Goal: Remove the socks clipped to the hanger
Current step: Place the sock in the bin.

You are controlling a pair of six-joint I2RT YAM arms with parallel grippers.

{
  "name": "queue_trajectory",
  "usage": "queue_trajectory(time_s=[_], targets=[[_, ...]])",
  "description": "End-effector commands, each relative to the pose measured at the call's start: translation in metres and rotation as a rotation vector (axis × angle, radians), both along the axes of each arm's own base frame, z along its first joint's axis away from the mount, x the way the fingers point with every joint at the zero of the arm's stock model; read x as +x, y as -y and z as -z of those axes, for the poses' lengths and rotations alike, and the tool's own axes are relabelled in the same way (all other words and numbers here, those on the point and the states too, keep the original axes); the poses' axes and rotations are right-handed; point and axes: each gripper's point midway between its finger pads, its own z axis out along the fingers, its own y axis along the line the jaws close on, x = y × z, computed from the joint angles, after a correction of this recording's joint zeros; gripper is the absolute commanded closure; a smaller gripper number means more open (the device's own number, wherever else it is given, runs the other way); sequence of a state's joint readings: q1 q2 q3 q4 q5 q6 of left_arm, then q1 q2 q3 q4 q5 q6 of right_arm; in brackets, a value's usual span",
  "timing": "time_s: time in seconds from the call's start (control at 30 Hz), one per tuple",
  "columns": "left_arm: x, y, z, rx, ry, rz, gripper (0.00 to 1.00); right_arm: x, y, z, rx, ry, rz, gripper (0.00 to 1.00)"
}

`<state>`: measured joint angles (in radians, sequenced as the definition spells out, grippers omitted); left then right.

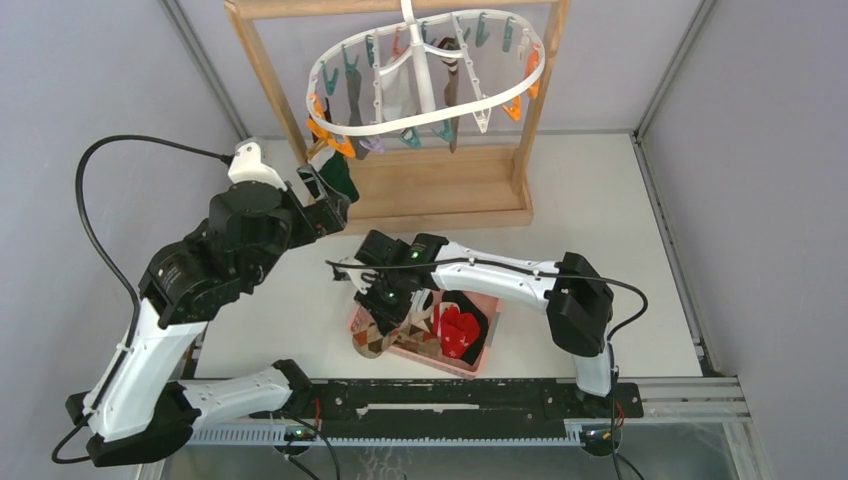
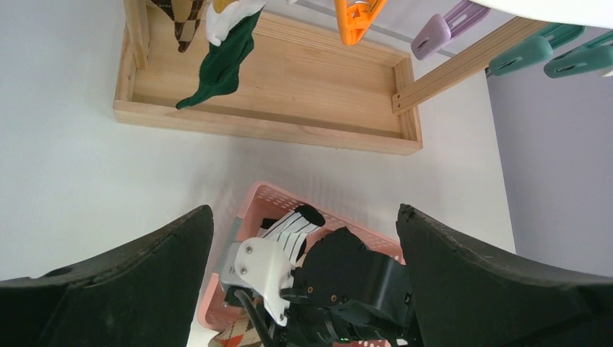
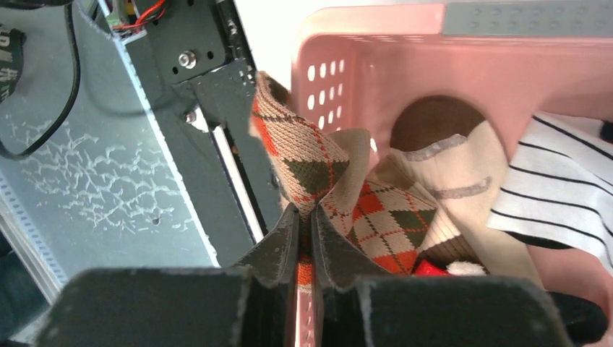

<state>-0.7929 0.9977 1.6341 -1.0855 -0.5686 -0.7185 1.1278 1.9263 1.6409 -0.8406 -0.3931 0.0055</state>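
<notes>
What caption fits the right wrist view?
Right gripper pinching a brown argyle sock at the pink basket edge.

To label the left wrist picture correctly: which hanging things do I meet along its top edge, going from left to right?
Brown argyle sock → green-and-white sock → orange clip → purple clip → two teal clips.

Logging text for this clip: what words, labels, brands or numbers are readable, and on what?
No text reads clearly in any view.
Black part at the right wrist view's left edge: white marks, cut off and blurred, unreadable.
Basket, argyle sock, striped sock: patterns only, no lettering.
</notes>
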Motion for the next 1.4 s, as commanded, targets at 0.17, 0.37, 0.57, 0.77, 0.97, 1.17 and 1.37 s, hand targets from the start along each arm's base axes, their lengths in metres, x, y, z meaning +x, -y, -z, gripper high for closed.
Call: queue_trajectory(time_s=[0.17,0.37,0.57,0.77,0.97,1.17,1.37], targets=[[0.005,0.006,-0.007,-0.025,0.016,0.006,0.00,0.072,0.023,-0.045,0.077,0.152,0.245,0.89],[0.006,0.006,-0.008,-0.019,0.018,0.007,0.00,0.086,0.033,-0.040,0.058,0.151,0.308,0.88],[0.006,0.005,-0.007,-0.015,0.017,0.007,0.00,0.082,0.033,-0.030,0.038,0.122,0.301,0.81],[0.008,0.006,-0.005,-0.012,0.015,0.005,0.00,0.077,0.035,-0.028,0.022,0.125,0.285,0.58],[0.011,0.007,0.001,-0.012,0.012,-0.001,0.00,0.071,0.038,-0.031,0.018,0.126,0.264,0.50],[0.017,0.002,0.012,-0.002,0.005,-0.033,0.00,0.068,0.048,-0.043,0.037,0.124,0.286,0.47],[0.029,-0.003,0.027,0.000,0.016,-0.064,0.00,0.060,0.066,-0.061,0.100,0.081,0.341,0.44]])
